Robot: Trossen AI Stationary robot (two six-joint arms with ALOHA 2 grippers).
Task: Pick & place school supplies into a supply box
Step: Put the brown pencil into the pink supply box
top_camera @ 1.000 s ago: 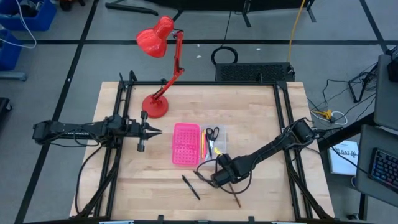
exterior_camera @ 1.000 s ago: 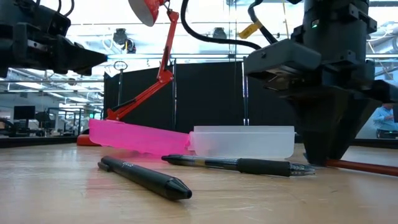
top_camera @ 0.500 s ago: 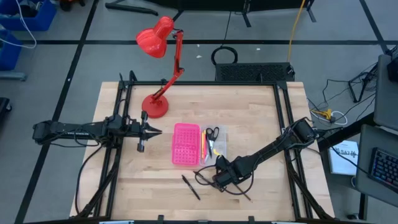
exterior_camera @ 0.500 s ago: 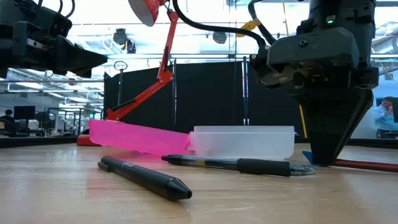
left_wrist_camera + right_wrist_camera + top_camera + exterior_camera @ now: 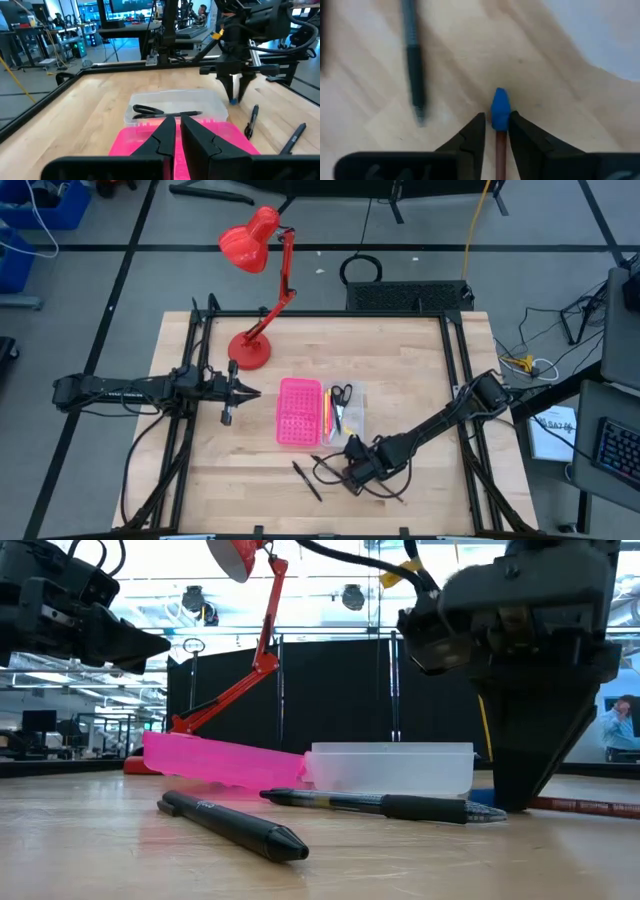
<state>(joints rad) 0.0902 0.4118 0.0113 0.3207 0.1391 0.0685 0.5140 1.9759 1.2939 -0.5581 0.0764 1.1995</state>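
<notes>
Inspecting the worktop [image 5: 410, 370], we find the right gripper [image 5: 494, 131] lowered to the surface near the supply box [image 5: 320, 412], its fingers narrowly set on either side of a brown pencil [image 5: 499, 150] with a blue cap [image 5: 500, 108]; the pencil lies on the wood between them. We note a black pen [image 5: 385, 804] just left of that gripper and a second, thicker black pen [image 5: 235, 825] nearer and further left, both loose on the wood. The box lies open mid-worktop, pink half [image 5: 298, 411] left, clear tray [image 5: 175, 107] right, with scissors [image 5: 342, 393] and pens inside. The left gripper [image 5: 250, 391] hovers left of the box, fingers nearly together and holding nothing. A red desk lamp [image 5: 258, 290] stands at the far left.
</notes>
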